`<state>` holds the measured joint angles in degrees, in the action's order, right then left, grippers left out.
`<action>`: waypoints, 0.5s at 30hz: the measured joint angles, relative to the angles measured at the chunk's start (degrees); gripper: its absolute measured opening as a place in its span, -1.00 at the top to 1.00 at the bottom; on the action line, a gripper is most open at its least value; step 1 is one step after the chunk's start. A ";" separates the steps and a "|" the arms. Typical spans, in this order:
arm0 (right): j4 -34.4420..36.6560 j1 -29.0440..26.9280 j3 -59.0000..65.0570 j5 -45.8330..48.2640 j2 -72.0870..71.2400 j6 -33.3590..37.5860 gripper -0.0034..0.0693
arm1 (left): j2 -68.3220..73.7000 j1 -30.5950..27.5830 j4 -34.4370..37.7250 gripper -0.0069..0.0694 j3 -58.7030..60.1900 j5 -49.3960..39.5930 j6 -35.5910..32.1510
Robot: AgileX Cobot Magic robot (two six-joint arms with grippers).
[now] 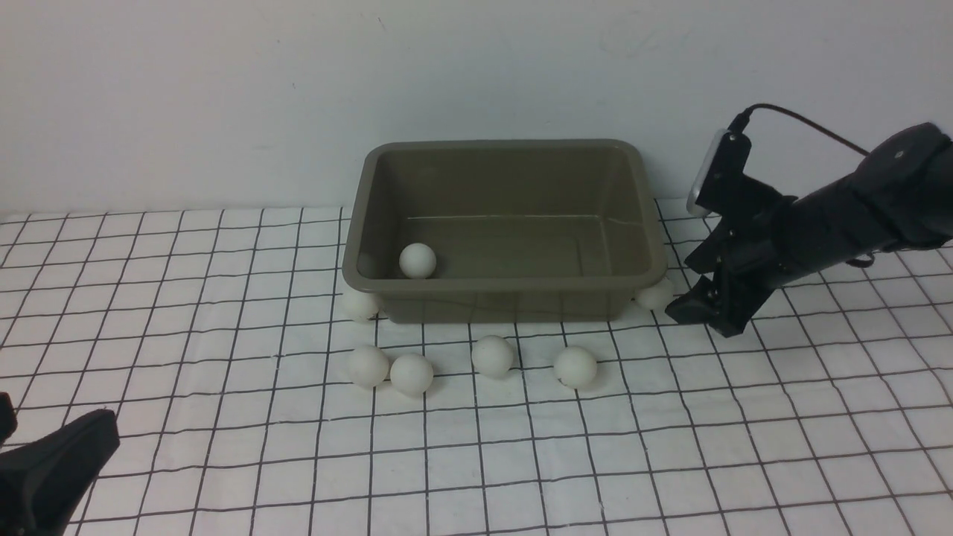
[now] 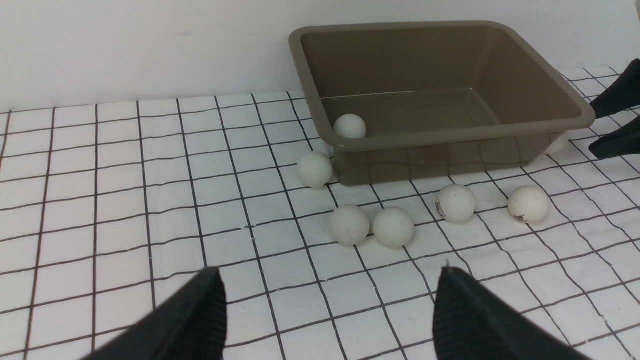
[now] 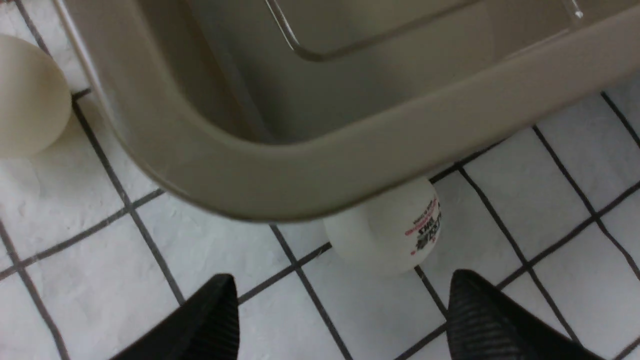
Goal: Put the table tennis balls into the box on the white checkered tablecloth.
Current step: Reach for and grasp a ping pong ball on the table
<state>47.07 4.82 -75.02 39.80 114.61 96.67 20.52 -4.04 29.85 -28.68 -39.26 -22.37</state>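
The olive-grey box stands at the back middle of the white checkered tablecloth. One table tennis ball lies inside it at its front left. Several balls lie on the cloth in front of it, among them a touching pair. One ball rests at the box's front left corner. Another ball rests at its front right corner, partly under the rim in the right wrist view. My right gripper is open just right of that ball. My left gripper is open and empty at the near left.
A plain white wall rises right behind the box. In the left wrist view, two marked balls lie in front of the box's right half. The cloth is slightly wrinkled.
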 joint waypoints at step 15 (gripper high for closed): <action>13.26 0.00 -0.05 -2.34 3.90 11.41 -0.48 | 0.00 0.00 0.04 -0.49 0.00 -1.59 -0.17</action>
<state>60.34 4.82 -75.07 37.46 118.51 108.08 20.52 -4.04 29.90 -28.68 -40.85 -22.55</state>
